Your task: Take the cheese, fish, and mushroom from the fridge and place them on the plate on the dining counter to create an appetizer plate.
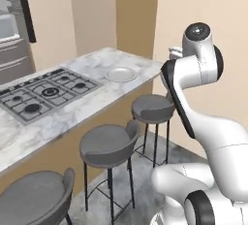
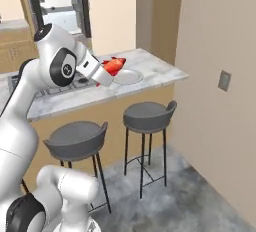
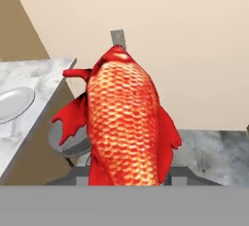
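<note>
Gripping the fish (image 3: 126,122), clamped between the fingers of the hand (image 2: 102,73), scaled red-orange body upright along the hand view, fins spread to both sides. Hung in the air just off the near edge of the desk (image 1: 87,107), beside the plate (image 2: 127,76) and apparently a little above it, though the height was hard to judge. Lay bare and flat near the end of the desk, that pale round plate, just past the steel cooktop (image 1: 46,93). Stood under the desk edge in a row, grey stools (image 1: 109,144). Showed at the far end beyond the cooktop, part of the dark fridge (image 2: 57,3), open, grey shelves visible. Was fixed to the beige wall beside the desk, a small grey wall plate (image 2: 224,80).
</note>
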{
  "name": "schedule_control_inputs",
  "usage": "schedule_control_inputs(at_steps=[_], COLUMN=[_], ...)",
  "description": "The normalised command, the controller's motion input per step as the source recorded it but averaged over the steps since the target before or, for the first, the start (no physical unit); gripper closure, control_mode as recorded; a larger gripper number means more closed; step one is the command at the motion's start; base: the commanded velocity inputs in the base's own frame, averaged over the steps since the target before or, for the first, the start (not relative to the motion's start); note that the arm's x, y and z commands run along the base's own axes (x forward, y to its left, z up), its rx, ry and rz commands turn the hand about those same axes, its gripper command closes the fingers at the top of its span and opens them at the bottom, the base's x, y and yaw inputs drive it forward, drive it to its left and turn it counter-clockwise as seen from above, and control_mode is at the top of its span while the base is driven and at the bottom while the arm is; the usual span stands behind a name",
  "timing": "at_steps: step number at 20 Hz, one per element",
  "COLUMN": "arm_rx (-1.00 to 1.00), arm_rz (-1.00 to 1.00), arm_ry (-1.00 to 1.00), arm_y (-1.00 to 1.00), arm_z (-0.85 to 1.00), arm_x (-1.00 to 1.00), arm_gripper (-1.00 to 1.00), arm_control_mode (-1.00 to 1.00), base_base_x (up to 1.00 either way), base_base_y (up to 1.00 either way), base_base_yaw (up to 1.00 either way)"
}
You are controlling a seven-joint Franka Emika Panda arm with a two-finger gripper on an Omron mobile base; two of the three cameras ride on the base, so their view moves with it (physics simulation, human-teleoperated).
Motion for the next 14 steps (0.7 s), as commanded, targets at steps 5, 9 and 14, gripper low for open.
schedule_control_inputs(at_steps=[5,9,14], arm_rx=[0.0,0.0,0.0], arm_rz=[0.0,0.0,0.0], arm_ry=[0.0,0.0,0.0], arm_y=[0.0,0.0,0.0], arm_z=[0.0,0.0,0.0], arm_x=[0.0,0.0,0.0], arm_gripper=[1.0,1.0,1.0], arm_control_mode=[1.0,1.0,1.0], base_base_x=[0.91,0.88,0.84], base_base_y=[-1.0,-1.0,-0.99], base_base_yaw=[0.47,0.47,0.48])
